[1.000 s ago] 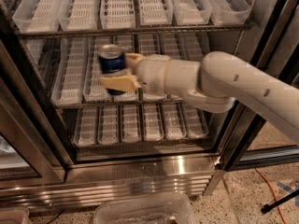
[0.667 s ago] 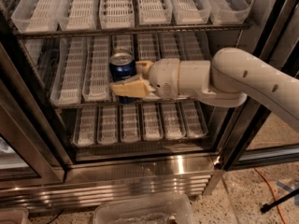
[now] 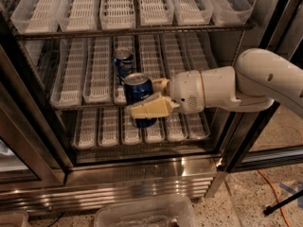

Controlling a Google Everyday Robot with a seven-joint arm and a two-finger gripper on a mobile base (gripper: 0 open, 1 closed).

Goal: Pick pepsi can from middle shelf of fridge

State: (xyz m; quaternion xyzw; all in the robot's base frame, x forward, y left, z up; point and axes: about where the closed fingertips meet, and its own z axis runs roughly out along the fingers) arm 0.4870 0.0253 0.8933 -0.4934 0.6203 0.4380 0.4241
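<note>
My gripper (image 3: 141, 99) is shut on the pepsi can (image 3: 137, 88), a dark-blue can with a silver top. I hold it upright in front of the middle shelf (image 3: 94, 79), just past the shelf's front edge and off its white lane trays. One tan finger (image 3: 150, 109) crosses the can's front; the other shows behind the can at its right. The twin blue can (image 3: 123, 63) stands further back in a middle lane tray of the same shelf. My white arm (image 3: 246, 84) reaches in from the right. The fridge (image 3: 142, 174) is open, with its stainless base below.
Tray-lined racks sit above (image 3: 118, 8) and below (image 3: 142, 129) the middle shelf. The dark door frame (image 3: 265, 37) stands close to my arm on the right. A clear plastic bin (image 3: 142, 214) lies on the floor in front, with an orange cable (image 3: 272, 189) at the right.
My gripper has moved right, down and out of the shelf with the can in it. The twin can now shows behind it on the shelf.
</note>
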